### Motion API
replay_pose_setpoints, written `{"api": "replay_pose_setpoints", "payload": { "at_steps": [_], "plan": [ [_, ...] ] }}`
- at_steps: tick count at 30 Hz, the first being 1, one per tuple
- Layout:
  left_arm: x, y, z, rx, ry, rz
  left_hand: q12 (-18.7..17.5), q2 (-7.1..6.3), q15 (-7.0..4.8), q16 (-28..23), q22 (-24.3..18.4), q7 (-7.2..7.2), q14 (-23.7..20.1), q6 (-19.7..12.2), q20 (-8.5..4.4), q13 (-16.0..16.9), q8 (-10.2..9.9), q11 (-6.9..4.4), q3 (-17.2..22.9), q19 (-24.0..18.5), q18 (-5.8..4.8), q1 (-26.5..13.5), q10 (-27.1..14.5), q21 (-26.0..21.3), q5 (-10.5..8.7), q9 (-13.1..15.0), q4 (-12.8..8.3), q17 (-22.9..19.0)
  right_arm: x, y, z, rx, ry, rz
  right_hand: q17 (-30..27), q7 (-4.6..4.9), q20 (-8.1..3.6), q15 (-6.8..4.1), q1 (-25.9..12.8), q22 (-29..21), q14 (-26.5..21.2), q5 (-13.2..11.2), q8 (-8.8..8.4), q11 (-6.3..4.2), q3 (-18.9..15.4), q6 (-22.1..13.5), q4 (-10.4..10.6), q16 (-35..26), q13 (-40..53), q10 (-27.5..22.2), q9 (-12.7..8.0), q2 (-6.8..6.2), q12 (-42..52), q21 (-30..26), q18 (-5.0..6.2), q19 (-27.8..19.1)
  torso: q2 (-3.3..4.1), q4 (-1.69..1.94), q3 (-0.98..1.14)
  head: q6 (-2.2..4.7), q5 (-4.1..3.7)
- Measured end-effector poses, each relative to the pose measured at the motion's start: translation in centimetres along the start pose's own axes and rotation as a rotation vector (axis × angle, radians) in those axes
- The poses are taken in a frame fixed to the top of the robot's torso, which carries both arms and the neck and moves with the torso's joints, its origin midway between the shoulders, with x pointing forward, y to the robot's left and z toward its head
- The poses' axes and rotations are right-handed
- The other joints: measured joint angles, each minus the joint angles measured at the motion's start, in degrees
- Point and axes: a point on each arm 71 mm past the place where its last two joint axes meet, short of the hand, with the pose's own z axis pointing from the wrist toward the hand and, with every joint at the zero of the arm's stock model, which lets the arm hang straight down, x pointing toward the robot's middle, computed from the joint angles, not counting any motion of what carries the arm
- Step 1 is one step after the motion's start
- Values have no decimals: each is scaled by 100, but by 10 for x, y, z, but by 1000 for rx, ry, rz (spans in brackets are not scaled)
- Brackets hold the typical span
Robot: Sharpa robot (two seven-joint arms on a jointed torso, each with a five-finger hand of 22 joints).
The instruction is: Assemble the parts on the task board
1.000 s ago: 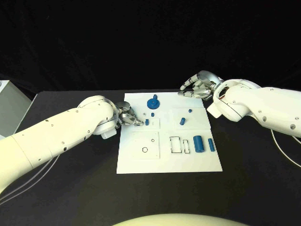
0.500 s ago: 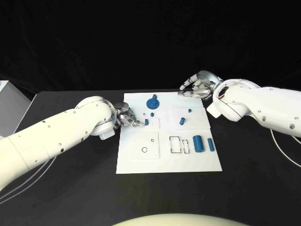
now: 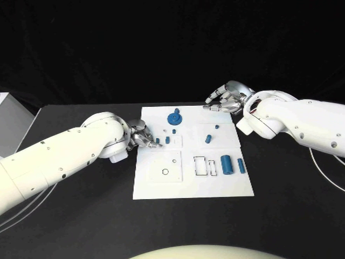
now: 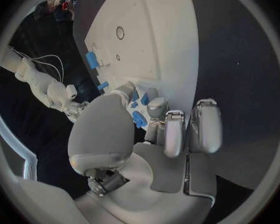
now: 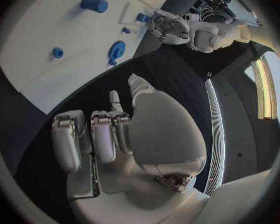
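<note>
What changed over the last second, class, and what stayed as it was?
The left hand drew slightly back from the board's near-left parts; its arm shifted too. Whether it holds a small blue part cannot be told. The right hand, the task board and the other blue pieces stayed put.

One task board (image 3: 190,186), two hands, perhaps eight blue parts (image 3: 228,163).

The head camera looks down from above; both wrist cameras (fisheye, close) share the task board (image 3: 192,156).
</note>
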Motion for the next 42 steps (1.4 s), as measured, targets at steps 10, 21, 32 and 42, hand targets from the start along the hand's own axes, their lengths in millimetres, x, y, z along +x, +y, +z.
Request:
{"api": "replay_pose_setpoints", "payload": {
  "at_steps": [10, 21, 32, 42],
  "plan": [
    [-8, 4, -16, 27, -15, -35, -538, 181, 94, -314, -596, 145, -5, -351, 92, -801, -5, 108, -188, -447, 91, 731, -737, -446, 0, -59, -13, 0, 1, 1, 0, -6, 1, -3, 0, 0, 0, 0, 10, -1, 0, 0, 0, 0, 68, 0, -39, 0, 0, 0, 0, -10, -76, 0, 0, 0, -1, 1, 0, 31, 1],
    [-14, 8, -36, 145, -50, -137, -1714, 140, 464, -2517, -3429, 587, -1378, -980, 383, -2228, -433, 512, 848, -2292, 672, 1824, -2187, -2873, 0, -593, -62, -1523, 2, 3, -1, -37, -10, -26, 0, 0, 0, 0, 138, -2, -1, 34, 67, -18, 281, 0, -73, -22, 0, -291, 10, -77, -690, -56, 0, 0, -10, 15, -9, 100, -17],
    [-19, -22, -35, 399, -221, -106, -3138, -200, 675, -3922, -3919, 706, -2439, -1341, 531, -3712, -1134, 781, 1850, -2581, 672, 1834, -2862, -3600, 0, -1627, -775, -3158, 1, 5, -1, -66, -36, -41, 0, -42, -43, -45, 189, -2, -1, 67, 154, 15, 804, -44, -43, -224, -1447, -1692, 20, -282, -2727, -247, 1, 0, -3, -4, 7, 174, 14],
    [-14, -34, -16, 483, -347, 57, -4506, -108, 565, -3962, -4176, 468, -2312, -750, 461, -4987, -2102, 714, 1477, -2359, 672, 1592, -2442, -3928, 0, -2511, -844, -3748, 0, 7, -1, -90, -71, -40, 0, -77, -43, -63, 137, 2, -20, 88, 178, 24, 1099, -29, -56, -255, -2873, -2292, 38, -378, -4105, -277, 0, 0, 13, -14, 20, 229, -16]
  ]
}}
